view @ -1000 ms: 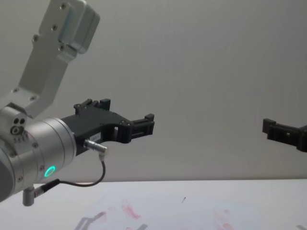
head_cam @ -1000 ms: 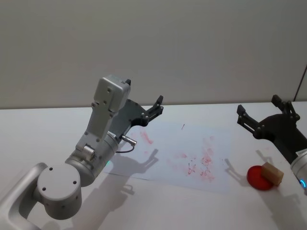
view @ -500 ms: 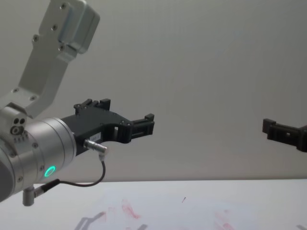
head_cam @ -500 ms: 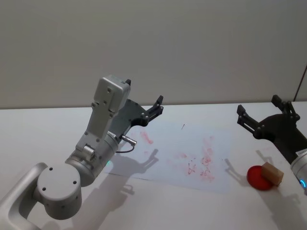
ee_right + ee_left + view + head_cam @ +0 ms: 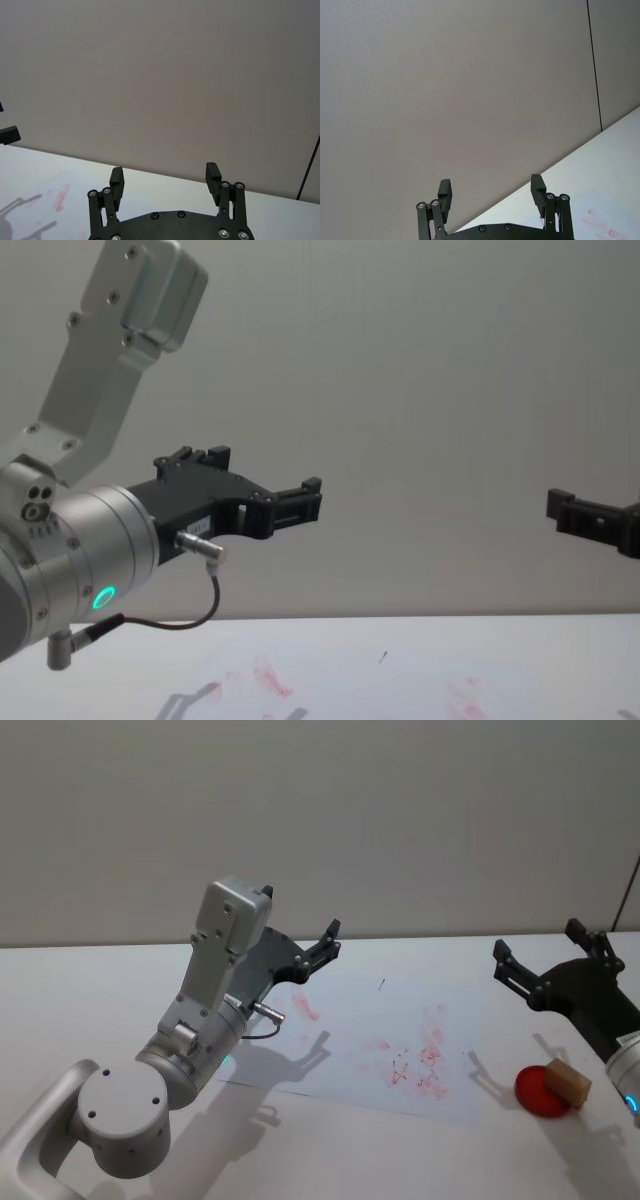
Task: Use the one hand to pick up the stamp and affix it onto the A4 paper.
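White table (image 5: 90, 1000), stamp (image 5: 567, 1081) on red pad (image 5: 538, 1097), near raised right hand (image 5: 537, 942)

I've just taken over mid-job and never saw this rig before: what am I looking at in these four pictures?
This is a two-armed robot at a white table. The head view looks down from above, the chest view looks across the table, and each wrist view looks out past that arm's own gripper. The left gripper is raised near the far left corner of the A4 paper, which bears red ink marks. The right gripper hovers beyond the stamp, which rests on a round red pad right of the paper. Both grippers are open and hold nothing.
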{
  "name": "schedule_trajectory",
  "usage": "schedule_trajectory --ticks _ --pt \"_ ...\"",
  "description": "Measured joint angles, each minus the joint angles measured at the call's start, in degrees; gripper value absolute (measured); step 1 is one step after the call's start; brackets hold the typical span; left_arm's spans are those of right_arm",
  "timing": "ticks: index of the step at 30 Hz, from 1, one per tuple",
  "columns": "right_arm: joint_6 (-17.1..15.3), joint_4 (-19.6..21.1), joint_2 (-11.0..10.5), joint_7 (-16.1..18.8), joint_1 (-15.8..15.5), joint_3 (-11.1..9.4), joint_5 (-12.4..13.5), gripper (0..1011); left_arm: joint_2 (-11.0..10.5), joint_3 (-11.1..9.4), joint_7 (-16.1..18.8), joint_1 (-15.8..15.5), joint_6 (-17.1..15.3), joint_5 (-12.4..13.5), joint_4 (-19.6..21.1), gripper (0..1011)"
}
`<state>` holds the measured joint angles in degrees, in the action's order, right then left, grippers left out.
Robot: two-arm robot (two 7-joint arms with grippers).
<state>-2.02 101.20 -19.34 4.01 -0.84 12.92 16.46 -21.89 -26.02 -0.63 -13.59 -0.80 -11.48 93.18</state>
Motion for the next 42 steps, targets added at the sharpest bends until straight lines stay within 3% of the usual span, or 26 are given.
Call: schedule_trajectory --ticks 12,31,42 --pt "-2.3 0.9 -1.9 1.0 -1.6 -0.8 0.1 1001 0.0 0.0 0.0 0.0 0.0 0.0 0.0 1001" --pt "-9.5 3.4 -8.4 1.1 -8.3 -3.5 -0.1 1001 0.0 0.0 0.0 0.0 0.0 0.0 0.0 1001" --pt "-13.1 2.9 -9.9 3.3 -9.3 -3.9 -1.0 1001 0.0 0.0 0.0 0.0 0.0 0.0 0.0 1001"
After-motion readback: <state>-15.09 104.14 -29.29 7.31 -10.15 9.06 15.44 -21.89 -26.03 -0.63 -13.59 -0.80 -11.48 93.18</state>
